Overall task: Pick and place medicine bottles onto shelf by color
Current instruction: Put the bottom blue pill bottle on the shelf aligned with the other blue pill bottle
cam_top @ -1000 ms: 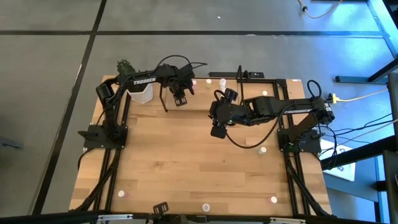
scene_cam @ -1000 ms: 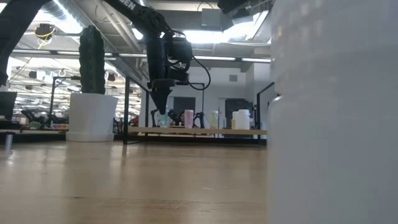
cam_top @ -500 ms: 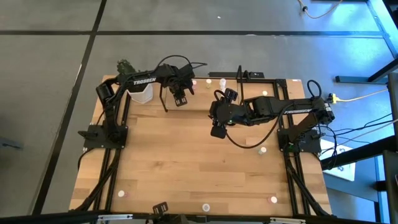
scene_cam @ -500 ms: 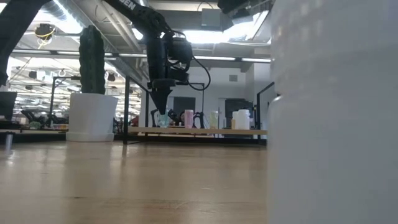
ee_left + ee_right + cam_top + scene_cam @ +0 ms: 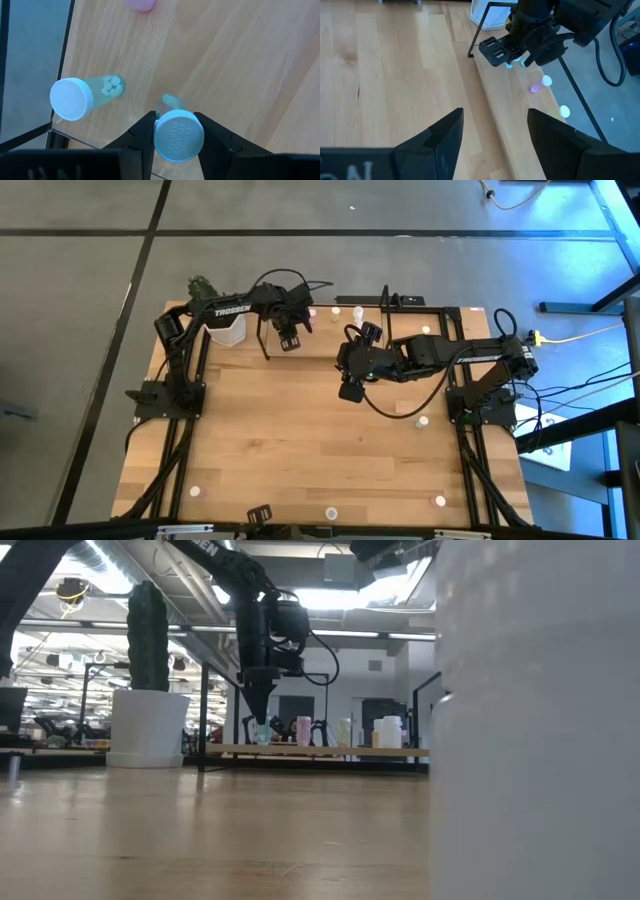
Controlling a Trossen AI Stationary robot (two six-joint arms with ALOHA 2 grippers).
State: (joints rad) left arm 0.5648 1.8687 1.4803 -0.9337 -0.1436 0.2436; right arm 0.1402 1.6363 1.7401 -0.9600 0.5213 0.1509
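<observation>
Over the wooden shelf (image 5: 520, 107), left fingers (image 5: 142, 137) clamp a ribbed-capped green bottle (image 5: 177, 134); right fingers (image 5: 440, 137) gape empty.

White hexagonal pot (image 5: 148, 727) holding tall green cactus (image 5: 147, 636), far-left table corner. Wooden tabletop (image 5: 300, 430). Black side rails (image 5: 180, 450). Grey floor (image 5: 80, 330) around.
</observation>
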